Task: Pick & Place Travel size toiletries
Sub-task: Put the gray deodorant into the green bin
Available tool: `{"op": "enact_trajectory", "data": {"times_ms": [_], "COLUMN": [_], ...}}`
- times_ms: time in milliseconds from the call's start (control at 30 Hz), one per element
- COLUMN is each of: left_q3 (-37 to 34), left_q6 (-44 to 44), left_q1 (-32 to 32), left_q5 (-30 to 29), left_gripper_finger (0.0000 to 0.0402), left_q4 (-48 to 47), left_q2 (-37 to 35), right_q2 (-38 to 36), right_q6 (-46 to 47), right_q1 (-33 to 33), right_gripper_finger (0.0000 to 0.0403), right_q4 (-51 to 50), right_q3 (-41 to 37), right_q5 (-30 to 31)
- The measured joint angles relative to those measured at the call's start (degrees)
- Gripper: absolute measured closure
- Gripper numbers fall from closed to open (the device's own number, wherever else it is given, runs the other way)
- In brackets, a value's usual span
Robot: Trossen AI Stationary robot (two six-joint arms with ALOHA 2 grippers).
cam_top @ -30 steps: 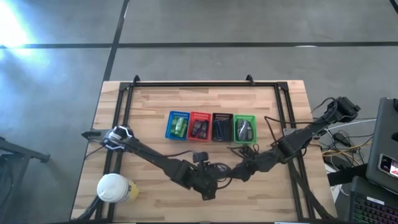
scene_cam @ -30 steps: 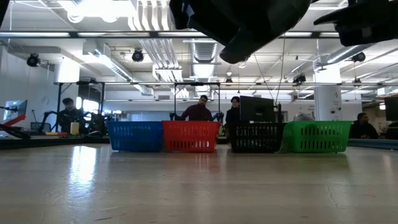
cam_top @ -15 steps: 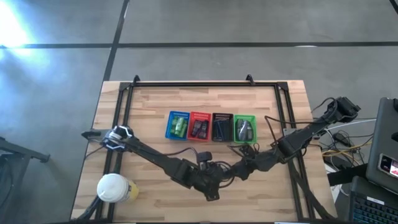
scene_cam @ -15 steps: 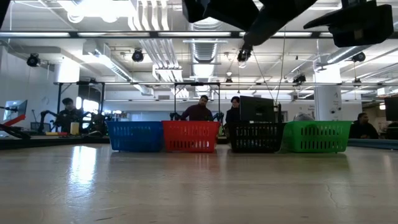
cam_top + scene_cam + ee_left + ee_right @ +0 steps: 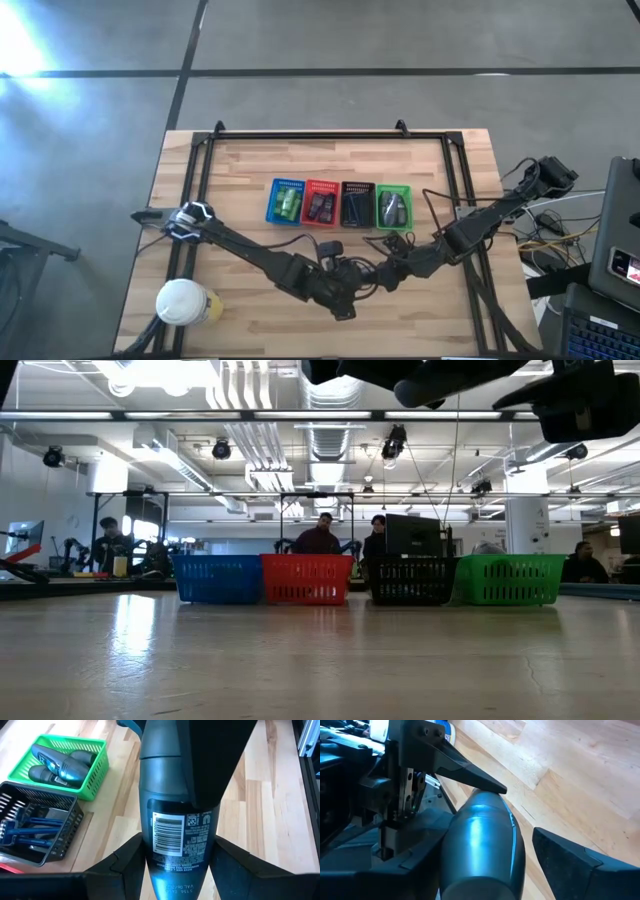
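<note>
Pale butcher-block planks make up the table [image 5: 250,160], framed by a black rail, and it lies bare toward the far edge and down both sides, so there is free room all round the middle. Four small baskets stand in a touching row: blue basket [image 5: 287,201], red basket [image 5: 321,203], black basket [image 5: 357,204] and green basket [image 5: 393,206], the green one holding grey rounded pieces [image 5: 55,765]. A white-lidded cup [image 5: 182,302] sits at the near left corner, well apart from them. Both arms meet low over the near middle of the table, just in front of the baskets. Compared with a second ago, the right gripper [image 5: 378,280] has barely moved, and in the low view the dark arm mass has risen nearly out of the top of the picture. The left gripper's fingers [image 5: 130,855] are pinching a dark bottle [image 5: 180,827] with a barcode label, one finger on each side of its body. The right gripper's fingers [image 5: 570,857] are spread on either side of the same bottle's rounded end; whether they touch it cannot be told. The bottle hangs above the wood, clear of the baskets.
</note>
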Motion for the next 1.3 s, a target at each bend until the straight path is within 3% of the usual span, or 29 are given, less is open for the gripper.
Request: {"op": "enact_trajectory", "data": {"times_ms": [200,467,833,1000,1167,1300], "left_q3": [0.0,0.0,0.2,0.2,-0.8,-2.3], "left_q6": [0.0,1.9,-1.3,-8.1,-13.8,-16.2], "left_q1": [0.0,-0.4,-1.9,-2.2,-2.5,-2.6], "left_q5": [-0.2,-1.0,-1.4,-1.7,-1.9,-1.8], "left_gripper_finger": [0.0211,0.0206,0.0121,0.0099,0.0100,0.0101], "left_q4": [-0.1,-0.2,-4.6,-14.1,-21.5,-24.0], "left_q2": [0.0,0.0,-2.9,-5.5,-6.6,-7.5], "right_q2": [0.0,0.0,-1.1,-4.5,-7.7,-7.6], "right_q6": [0.4,0.3,0.7,2.6,10.7,16.6], "right_q1": [0.0,0.0,0.0,1.0,3.4,3.7], "right_gripper_finger": [0.0144,0.0207,0.0208,0.0208,0.0208,0.0208], "right_q4": [0.2,0.3,-6.4,-15.3,-35.1,-50.7], "right_q3": [0.0,0.0,-0.2,0.0,1.9,4.4], "right_q5": [0.0,0.1,0.6,6.7,20.0,23.7]}}
